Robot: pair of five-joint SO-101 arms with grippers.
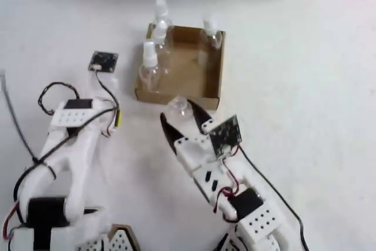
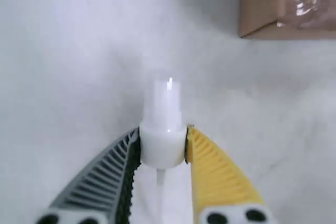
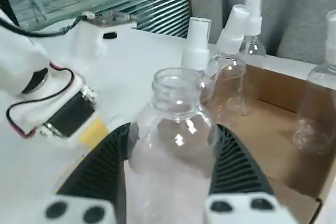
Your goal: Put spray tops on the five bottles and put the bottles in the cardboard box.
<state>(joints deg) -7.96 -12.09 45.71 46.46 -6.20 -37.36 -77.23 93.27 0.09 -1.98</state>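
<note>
Just beside the near wall of the cardboard box [image 1: 176, 94], the right hand [image 1: 176, 111] was clenched around the body of a clear, uncapped bottle [image 3: 176, 103], which stood upright on the white worktop [image 1: 305, 86]. Toward the worktop's left edge, the left hand [image 2: 163, 141] gripped a white spray top [image 2: 164, 111] by its collar, a thin dip tube [image 2: 160, 184] hanging below, well apart from the open neck. Four capped bottles [image 1: 148, 66] stood along the box's walls, inside it as far as could be told. The empty bottle looked light, smooth and thin-walled, likely to buckle or slip under a hard squeeze, so a moderate hold on its widest part, below the shoulder, seemed best. The spray top appeared small and rigid; the collar was the sound place to hold it, leaving the flexible tube free to be guided into the neck.
</note>
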